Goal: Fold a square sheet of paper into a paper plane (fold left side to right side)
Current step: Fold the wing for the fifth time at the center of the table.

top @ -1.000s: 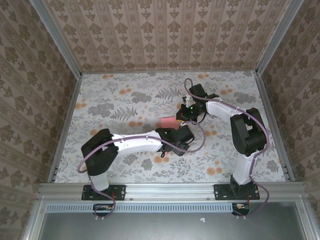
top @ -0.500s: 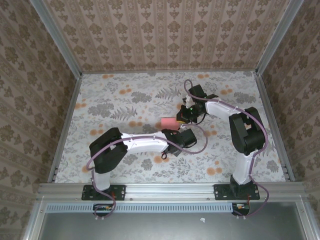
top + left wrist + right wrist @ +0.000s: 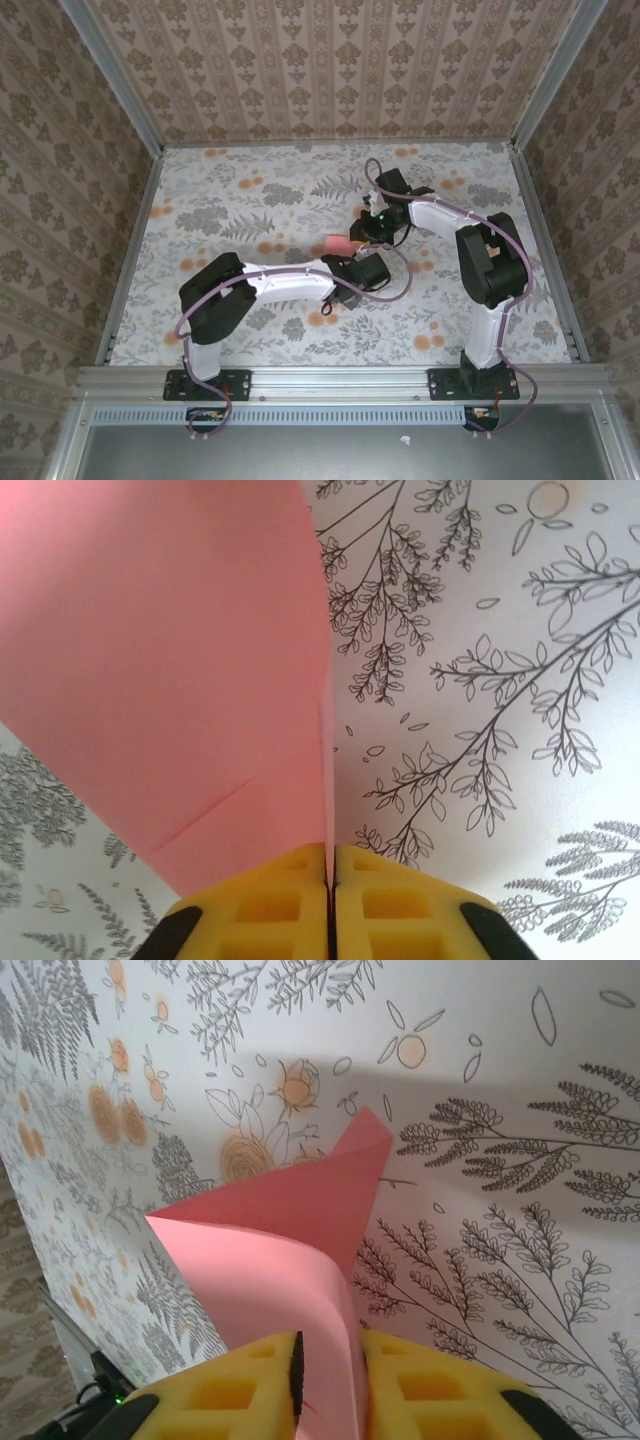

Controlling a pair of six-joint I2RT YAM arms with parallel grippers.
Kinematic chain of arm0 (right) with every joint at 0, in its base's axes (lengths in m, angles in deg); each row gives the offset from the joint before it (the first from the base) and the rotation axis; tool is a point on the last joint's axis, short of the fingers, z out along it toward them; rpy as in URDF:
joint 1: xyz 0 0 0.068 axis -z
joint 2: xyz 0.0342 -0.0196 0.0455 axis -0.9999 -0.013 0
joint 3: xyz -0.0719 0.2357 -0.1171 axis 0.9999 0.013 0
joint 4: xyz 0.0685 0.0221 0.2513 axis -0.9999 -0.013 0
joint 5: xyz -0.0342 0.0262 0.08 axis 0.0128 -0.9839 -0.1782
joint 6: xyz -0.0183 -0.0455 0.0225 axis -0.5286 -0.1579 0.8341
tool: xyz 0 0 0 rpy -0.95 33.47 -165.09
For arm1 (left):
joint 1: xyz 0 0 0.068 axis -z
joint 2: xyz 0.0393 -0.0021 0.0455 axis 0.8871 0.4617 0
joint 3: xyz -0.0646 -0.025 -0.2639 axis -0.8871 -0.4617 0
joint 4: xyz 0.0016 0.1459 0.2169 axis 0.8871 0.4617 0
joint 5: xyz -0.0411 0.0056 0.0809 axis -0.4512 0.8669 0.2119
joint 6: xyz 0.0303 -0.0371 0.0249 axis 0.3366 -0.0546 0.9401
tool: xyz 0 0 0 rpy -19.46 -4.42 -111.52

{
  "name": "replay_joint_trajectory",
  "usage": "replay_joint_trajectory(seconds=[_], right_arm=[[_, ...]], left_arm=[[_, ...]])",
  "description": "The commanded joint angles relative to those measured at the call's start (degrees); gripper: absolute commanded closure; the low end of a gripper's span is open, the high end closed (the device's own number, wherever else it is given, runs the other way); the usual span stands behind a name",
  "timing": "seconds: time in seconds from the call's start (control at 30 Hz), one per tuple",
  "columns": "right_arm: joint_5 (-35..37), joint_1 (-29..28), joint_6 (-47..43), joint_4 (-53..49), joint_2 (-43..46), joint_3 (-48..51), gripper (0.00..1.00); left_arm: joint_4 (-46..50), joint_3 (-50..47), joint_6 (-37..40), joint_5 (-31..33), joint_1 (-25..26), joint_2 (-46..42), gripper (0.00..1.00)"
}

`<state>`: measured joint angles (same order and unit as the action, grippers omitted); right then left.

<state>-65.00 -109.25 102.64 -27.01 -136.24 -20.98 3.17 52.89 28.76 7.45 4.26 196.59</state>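
The square sheet of paper [image 3: 338, 243] is salmon-pink and folded into a smaller shape, lying mid-table between the two arms. In the left wrist view the paper [image 3: 170, 660] shows a faint diagonal crease, and its raised edge runs straight into my left gripper [image 3: 329, 865], whose yellow pads are shut on it. From above, the left gripper [image 3: 350, 259] meets the sheet from the near side. In the right wrist view the paper [image 3: 270, 1260] curls up between the yellow fingers of my right gripper [image 3: 330, 1360]. That gripper's jaws stand slightly apart, with a dark gap beside the sheet. My right gripper [image 3: 368, 232] sits at the sheet's right end.
A floral tablecloth [image 3: 250, 200] with grey leaves and small orange blotches covers the table. Patterned walls [image 3: 320, 70] and metal rails [image 3: 125, 250] enclose it on three sides. Both arms' forearms cross the middle of the table.
My left gripper has closed onto the paper's edge. The right gripper's jaws, shut before, have parted a little. The left arm's elbow has shifted slightly right.
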Motion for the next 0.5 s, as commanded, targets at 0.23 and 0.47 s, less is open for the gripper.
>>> replay_joint_trajectory(seconds=[0.23, 0.47], right_arm=[[12.9, 4.6, -3.8, 6.5, 18.7, 8.3, 0.24], [12.1, 4.9, -3.3, 16.2, 23.7, 21.2, 0.14]], left_arm=[[-11.1, -6.5, -2.0, -18.0, -7.5, -7.3, 1.00], [-25.1, -14.3, -10.8, -33.5, -15.8, -10.7, 1.00]])
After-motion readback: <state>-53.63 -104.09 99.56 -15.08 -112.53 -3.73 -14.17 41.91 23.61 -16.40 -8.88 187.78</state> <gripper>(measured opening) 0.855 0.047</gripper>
